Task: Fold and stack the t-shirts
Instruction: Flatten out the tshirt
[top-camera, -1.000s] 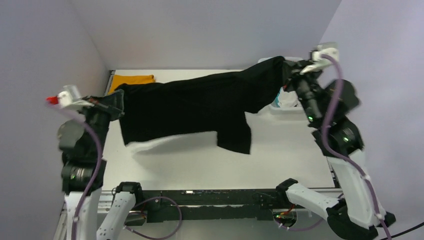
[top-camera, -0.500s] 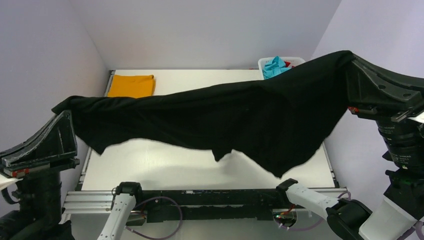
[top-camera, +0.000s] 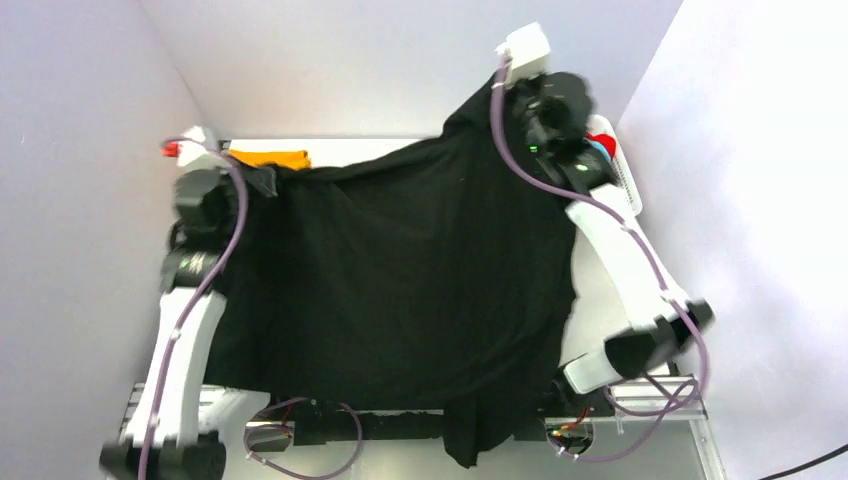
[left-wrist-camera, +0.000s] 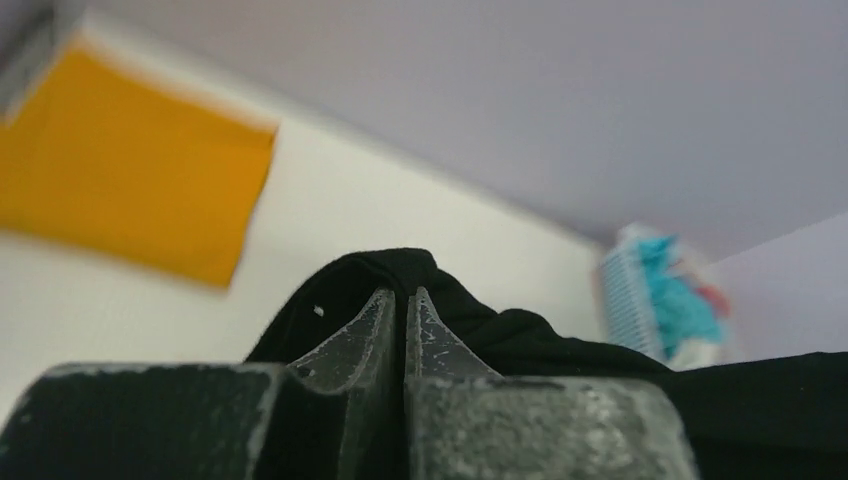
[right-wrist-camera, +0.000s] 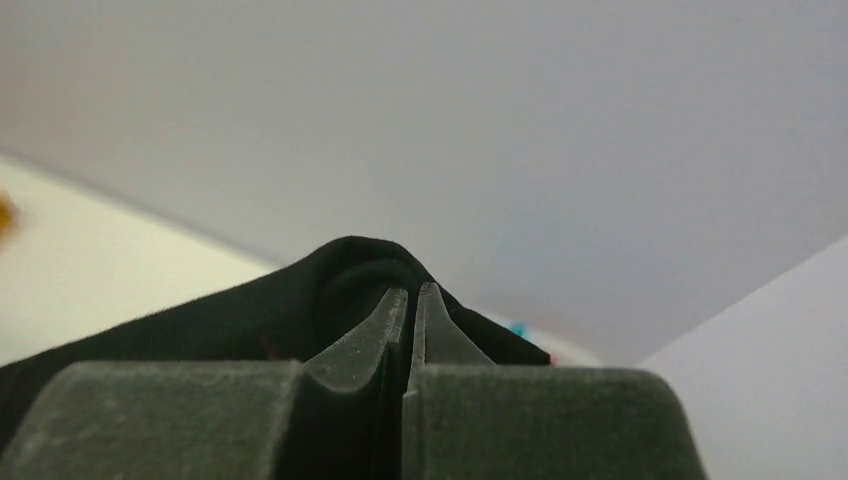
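Hanging as one broad, matte sheet between the two arms, the black t-shirt (top-camera: 400, 270) covers most of the white surface (top-camera: 350, 148). Its cloth is soft and limp, with shallow creases running down from the two held corners. Its near edge sags over the front rail in an uneven, pointed flap.

The left tool (left-wrist-camera: 405, 300) is pinched tight on a rounded bunch of the black fabric at the shirt's far-left corner. Its dark, scuffed fingers meet with hardly a slit between them and the cloth humps up over their tips. The right tool (right-wrist-camera: 410, 295) is clamped the same way on the far-right corner, raised higher than the left. A smooth fold of black cloth arches over its closed tips.

The orange-yellow t-shirt (top-camera: 268, 158) lies flat at the far-left corner of the surface as a neat rectangle with straight edges. It sits just behind the left tool, partly hidden by the black shirt's edge.

At the far right stands a white lattice basket (left-wrist-camera: 625, 300) with ribbed plastic walls. It holds a crumpled teal cloth (left-wrist-camera: 680, 300).
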